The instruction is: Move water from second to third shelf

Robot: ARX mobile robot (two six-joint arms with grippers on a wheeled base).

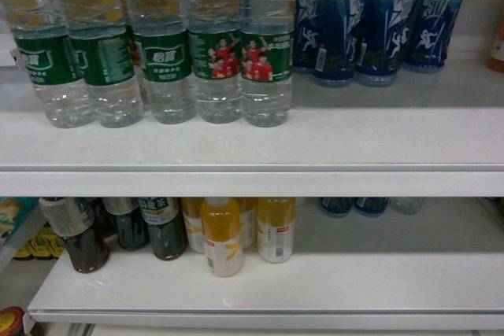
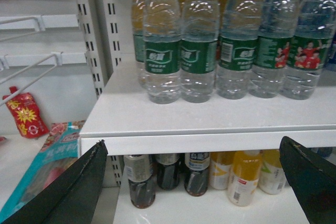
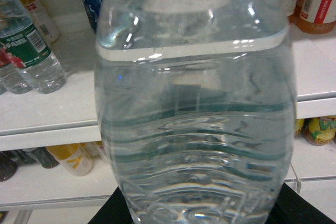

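- Your right gripper [image 3: 194, 213] is clamped on the water [image 3: 194, 129], lifted off the shelf [image 3: 47, 114]
- Left gripper [image 2: 194, 182] jaws apart, idle
- Next: carry it to the third shelf

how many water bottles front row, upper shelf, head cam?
5 water bottles on the upper shelf, left to right. More may stand hidden behind. Another fills the right wrist view.
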